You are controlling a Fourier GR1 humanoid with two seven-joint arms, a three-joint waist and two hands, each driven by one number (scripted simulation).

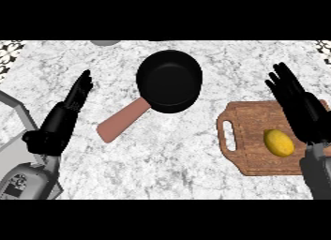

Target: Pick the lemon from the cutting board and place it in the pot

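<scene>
The yellow lemon point(279, 142) is lying on the brown cutting board point(254, 122), at approx. 4 o'clock in the head view. The board's slot grip is sitting on the side facing 9 o'clock. The right hand point(303, 110) is showing at 3 o'clock, in front of the board's right part. Its fingers are sticking out straight toward 12 o'clock, a bit spread, & it is holding nothing. The lemon is sitting near the wrist, at approx. 7 o'clock from the hand, not inside the fingers. The black pot point(169, 80) is sitting on the white & grey stone counter point(175, 159) at 12 o'clock, apart from the board, w/ its reddish handle point(123, 122) pointing toward 7 o'clock. The left hand point(67, 112) is resting at 9 o'clock, fingers straight & close together, pointing up, holding nothing.
</scene>
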